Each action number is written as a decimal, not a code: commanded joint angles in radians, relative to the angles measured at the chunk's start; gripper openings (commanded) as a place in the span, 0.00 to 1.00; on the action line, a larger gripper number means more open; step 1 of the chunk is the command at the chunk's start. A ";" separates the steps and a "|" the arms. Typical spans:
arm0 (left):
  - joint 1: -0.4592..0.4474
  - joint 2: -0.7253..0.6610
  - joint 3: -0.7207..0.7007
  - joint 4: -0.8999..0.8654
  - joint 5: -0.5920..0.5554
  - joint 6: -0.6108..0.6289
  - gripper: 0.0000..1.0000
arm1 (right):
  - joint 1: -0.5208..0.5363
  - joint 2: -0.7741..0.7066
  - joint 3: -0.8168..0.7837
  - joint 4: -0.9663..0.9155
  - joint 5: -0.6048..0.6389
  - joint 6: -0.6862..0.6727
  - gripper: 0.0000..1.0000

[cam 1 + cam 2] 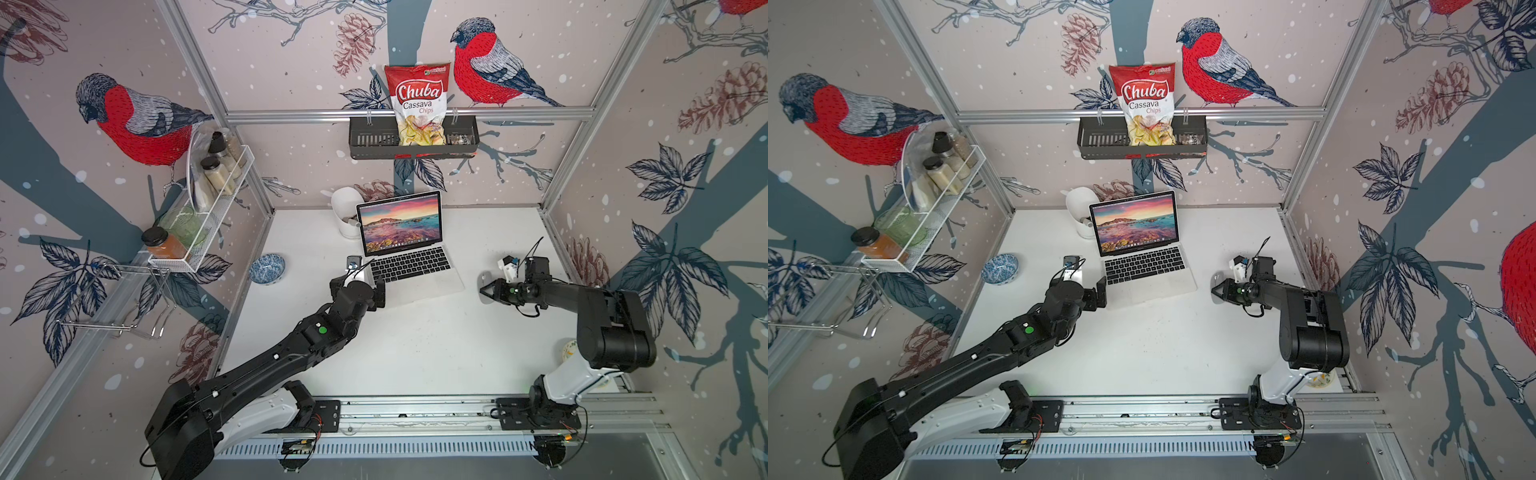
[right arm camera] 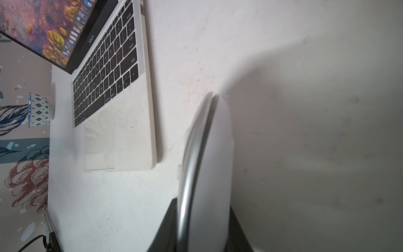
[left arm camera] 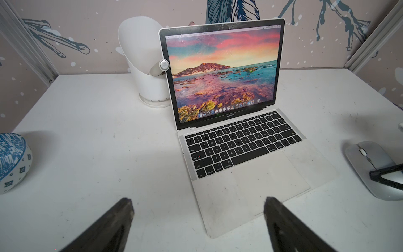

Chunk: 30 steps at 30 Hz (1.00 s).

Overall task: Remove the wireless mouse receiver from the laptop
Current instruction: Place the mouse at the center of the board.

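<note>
Centre of frame in both top views: the laptop (image 1: 409, 253), lid up. Right of centre, the right gripper (image 1: 487, 291) is pinched shut on the wireless mouse (image 3: 368, 162), near the laptop's right edge but not touching it. Probably this keeps the mouse parked clear of the work. Lower left of the keyboard, the left gripper (image 3: 199, 206) hangs with jaws spread wide, holding nothing, likely readied for the pull. The receiver itself is too small to make out.

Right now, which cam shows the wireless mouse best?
Left wrist: the wireless mouse shows its silver top and scroll wheel, with one edge cropped. The right wrist sees it edge-on and blurred. Both top views show only a small grey sliver.
</note>
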State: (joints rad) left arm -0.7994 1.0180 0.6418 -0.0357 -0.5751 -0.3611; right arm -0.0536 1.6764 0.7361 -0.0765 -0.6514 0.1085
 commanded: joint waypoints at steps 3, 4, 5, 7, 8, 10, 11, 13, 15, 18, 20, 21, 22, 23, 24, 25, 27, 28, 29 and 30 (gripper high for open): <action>0.004 0.011 0.009 0.033 0.013 0.019 0.97 | -0.020 0.064 0.036 -0.066 0.089 0.011 0.00; 0.004 0.014 0.011 0.031 0.016 0.019 0.97 | -0.020 0.077 0.041 -0.073 0.092 0.014 0.00; 0.004 0.015 0.012 0.031 0.019 0.022 0.97 | -0.021 0.088 0.046 -0.077 0.095 0.014 0.00; 0.003 0.020 0.014 0.027 0.023 0.023 0.97 | -0.021 0.101 0.054 -0.092 0.110 0.017 0.09; 0.003 0.021 0.014 0.026 0.024 0.023 0.97 | -0.021 0.101 0.054 -0.095 0.115 0.018 0.15; 0.003 0.025 0.013 0.025 0.029 0.023 0.97 | -0.021 0.092 0.052 -0.102 0.133 0.020 0.35; 0.003 0.026 0.012 0.025 0.032 0.024 0.97 | -0.021 0.088 0.052 -0.105 0.143 0.019 0.42; 0.003 0.029 0.011 0.025 0.037 0.021 0.97 | -0.020 0.073 0.051 -0.118 0.177 0.020 0.53; 0.003 0.031 0.010 0.025 0.042 0.019 0.97 | -0.020 0.064 0.052 -0.130 0.202 0.019 0.81; 0.004 0.031 0.005 0.025 0.048 0.018 0.97 | -0.020 0.056 0.052 -0.145 0.228 0.018 1.00; 0.005 0.031 0.002 0.024 0.051 0.019 0.97 | -0.018 0.050 0.053 -0.152 0.253 0.020 1.00; 0.005 0.029 0.001 0.023 0.053 0.018 0.97 | -0.012 0.045 0.056 -0.160 0.276 0.019 1.00; 0.005 0.028 -0.001 0.022 0.055 0.018 0.97 | -0.006 0.040 0.060 -0.171 0.304 0.019 1.00; 0.005 0.027 -0.003 0.022 0.055 0.019 0.97 | 0.004 0.035 0.065 -0.183 0.330 0.019 1.00; 0.005 0.025 -0.005 0.022 0.055 0.018 0.97 | 0.018 0.032 0.076 -0.195 0.368 0.017 1.00; 0.005 0.022 -0.008 0.023 0.054 0.017 0.97 | 0.038 0.028 0.086 -0.211 0.418 0.014 1.00; 0.005 0.019 -0.012 0.026 0.053 0.013 0.97 | 0.088 0.030 0.121 -0.240 0.500 0.010 1.00; 0.006 0.018 -0.012 0.028 0.054 0.012 0.97 | 0.116 0.035 0.140 -0.252 0.533 0.009 1.00; 0.006 0.017 -0.012 0.027 0.053 0.010 0.97 | 0.142 0.039 0.157 -0.260 0.560 0.009 1.00; 0.006 0.016 -0.012 0.025 0.053 0.007 0.97 | 0.164 0.045 0.176 -0.267 0.587 0.012 1.00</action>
State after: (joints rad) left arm -0.7975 1.0397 0.6308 -0.0372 -0.5232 -0.3584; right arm 0.0738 1.7042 0.8917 -0.1638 -0.2733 0.1062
